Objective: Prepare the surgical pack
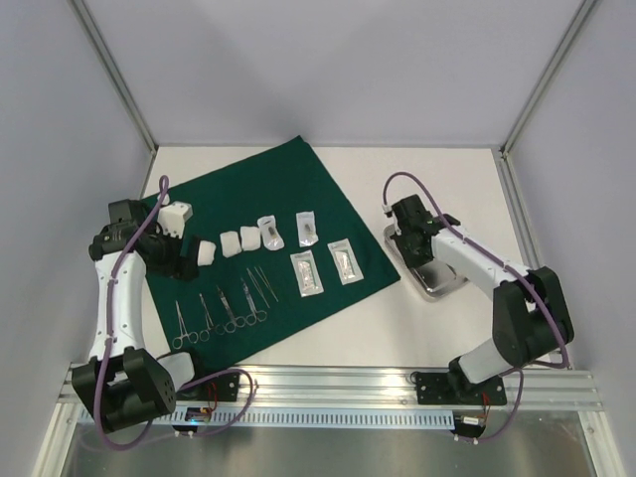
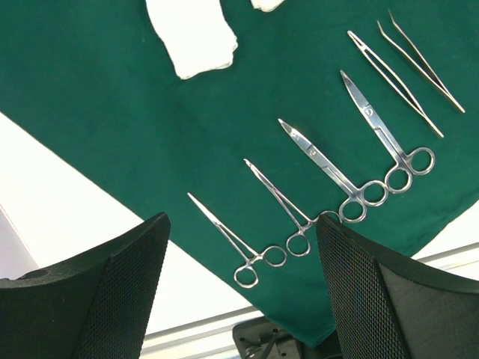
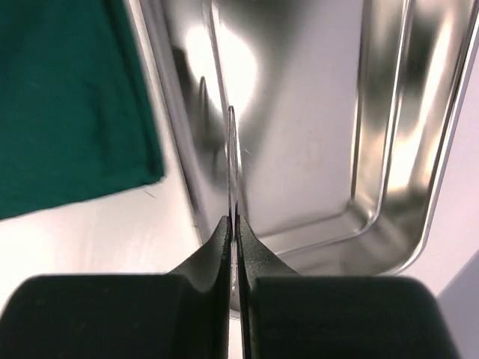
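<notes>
The dark green cloth (image 1: pixel 258 189) lies flat on the left half of the table. On it are several white gauze pads (image 1: pixel 230 243), several clear pouches (image 1: pixel 307 272) and a row of metal instruments (image 1: pixel 227 308). My left gripper (image 1: pixel 179 263) is open and empty, hovering above the forceps and scissors (image 2: pixel 329 161) near the cloth's front corner (image 2: pixel 241 224). The steel tray (image 1: pixel 442 280) sits on the bare table right of the cloth. My right gripper (image 1: pixel 405 238) is shut on a thin metal instrument (image 3: pixel 231 149), seen edge-on between its fingertips (image 3: pixel 233 221).
The cloth's right corner (image 3: pixel 67 97) lies just left of the tray, with a strip of white table between. Grey walls and metal posts enclose the table at the back and sides. An aluminium rail (image 1: pixel 328 383) runs along the near edge.
</notes>
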Robot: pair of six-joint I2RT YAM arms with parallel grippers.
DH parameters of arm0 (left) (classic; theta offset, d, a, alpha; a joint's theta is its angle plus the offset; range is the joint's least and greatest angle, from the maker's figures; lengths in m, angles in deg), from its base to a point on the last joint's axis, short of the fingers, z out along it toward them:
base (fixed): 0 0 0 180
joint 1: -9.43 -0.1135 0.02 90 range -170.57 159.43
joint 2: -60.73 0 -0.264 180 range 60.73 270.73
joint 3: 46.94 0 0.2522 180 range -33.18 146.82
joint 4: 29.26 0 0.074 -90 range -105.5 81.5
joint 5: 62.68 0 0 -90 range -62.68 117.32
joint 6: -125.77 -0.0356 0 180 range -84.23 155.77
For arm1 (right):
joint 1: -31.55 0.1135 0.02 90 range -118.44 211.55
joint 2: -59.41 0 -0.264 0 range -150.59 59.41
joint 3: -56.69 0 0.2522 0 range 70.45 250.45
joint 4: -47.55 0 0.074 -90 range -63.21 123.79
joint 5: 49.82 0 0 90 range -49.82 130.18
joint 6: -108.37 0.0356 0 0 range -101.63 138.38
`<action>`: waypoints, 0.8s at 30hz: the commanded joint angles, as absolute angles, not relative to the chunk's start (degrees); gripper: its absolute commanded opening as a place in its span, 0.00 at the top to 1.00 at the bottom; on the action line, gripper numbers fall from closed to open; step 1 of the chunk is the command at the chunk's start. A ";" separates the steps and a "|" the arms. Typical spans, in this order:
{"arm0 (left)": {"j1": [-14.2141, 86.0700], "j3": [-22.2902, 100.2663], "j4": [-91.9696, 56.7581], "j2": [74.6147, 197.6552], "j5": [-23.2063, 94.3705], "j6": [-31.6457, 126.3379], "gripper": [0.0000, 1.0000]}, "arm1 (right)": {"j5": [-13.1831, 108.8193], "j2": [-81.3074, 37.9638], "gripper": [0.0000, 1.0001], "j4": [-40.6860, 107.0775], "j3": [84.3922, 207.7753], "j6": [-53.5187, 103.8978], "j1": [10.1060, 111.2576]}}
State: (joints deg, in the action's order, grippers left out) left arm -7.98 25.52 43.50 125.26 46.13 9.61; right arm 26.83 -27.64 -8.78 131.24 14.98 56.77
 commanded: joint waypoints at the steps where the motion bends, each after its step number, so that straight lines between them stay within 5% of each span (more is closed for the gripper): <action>1: -8.33 27.82 44.70 125.33 49.03 7.91 0.12 | 28.31 -24.09 0.99 -4.10 127.86 8.28 52.22; 24: -8.24 27.90 44.88 125.24 48.86 7.91 0.12 | 29.45 -38.23 0.95 6.11 126.61 2.99 46.94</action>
State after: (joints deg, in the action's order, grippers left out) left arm -7.98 25.60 43.96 125.59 48.01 9.20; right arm 29.61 -36.84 4.45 125.89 4.44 47.11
